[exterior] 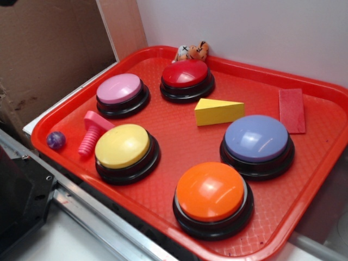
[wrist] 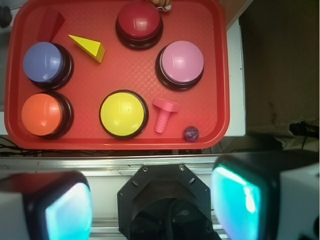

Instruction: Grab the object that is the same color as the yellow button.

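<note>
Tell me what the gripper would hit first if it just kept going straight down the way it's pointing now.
Probably the yellow button. The open gripper looks down from high above the red tray, its view centred roughly there. Depth is unclear, and the pink screw lies close beside.

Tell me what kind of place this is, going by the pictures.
Probably a robot lab tabletop set up for manipulation tests, not a home or kitchen. A red tray holds coloured push buttons, such as the yellow button, and small props like the yellow wedge block, with the open gripper above it.
</note>
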`<move>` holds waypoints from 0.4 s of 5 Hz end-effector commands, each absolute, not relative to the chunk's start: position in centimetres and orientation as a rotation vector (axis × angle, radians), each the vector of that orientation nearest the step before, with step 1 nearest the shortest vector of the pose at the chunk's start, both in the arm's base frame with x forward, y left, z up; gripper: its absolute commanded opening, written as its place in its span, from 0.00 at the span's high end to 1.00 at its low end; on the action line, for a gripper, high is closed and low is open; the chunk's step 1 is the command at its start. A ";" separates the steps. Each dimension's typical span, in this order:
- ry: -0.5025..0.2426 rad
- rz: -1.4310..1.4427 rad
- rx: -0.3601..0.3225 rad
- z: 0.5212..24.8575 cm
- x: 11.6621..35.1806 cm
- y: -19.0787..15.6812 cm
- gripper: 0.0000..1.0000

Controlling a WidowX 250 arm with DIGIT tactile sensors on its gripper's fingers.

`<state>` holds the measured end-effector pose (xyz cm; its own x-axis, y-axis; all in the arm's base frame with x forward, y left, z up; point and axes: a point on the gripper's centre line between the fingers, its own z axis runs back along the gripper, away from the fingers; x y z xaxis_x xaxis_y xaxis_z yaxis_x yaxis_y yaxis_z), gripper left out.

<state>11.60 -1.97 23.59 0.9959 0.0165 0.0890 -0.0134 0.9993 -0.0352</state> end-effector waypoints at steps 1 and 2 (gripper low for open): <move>-0.089 0.015 -0.035 23.6 11.6 -2.0 0.00; -0.143 -0.160 0.039 22.8 13.6 -3.8 0.00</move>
